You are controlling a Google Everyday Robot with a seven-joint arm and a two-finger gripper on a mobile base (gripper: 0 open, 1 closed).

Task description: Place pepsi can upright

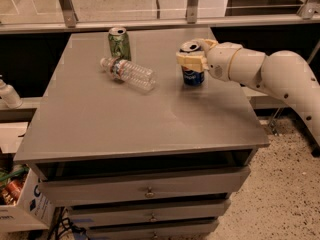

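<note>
The pepsi can stands upright on the surface, gripper clasped around its upper part, arm extended level from the right.

Gripper holds pepsi can; bottle, green can near

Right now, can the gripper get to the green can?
Probably not yet: the gripper is closed on the pepsi can, so it must let go first. Otherwise the tabletop between it and the green can looks bare; the plastic bottle lies nearer the camera, off that line.
</note>
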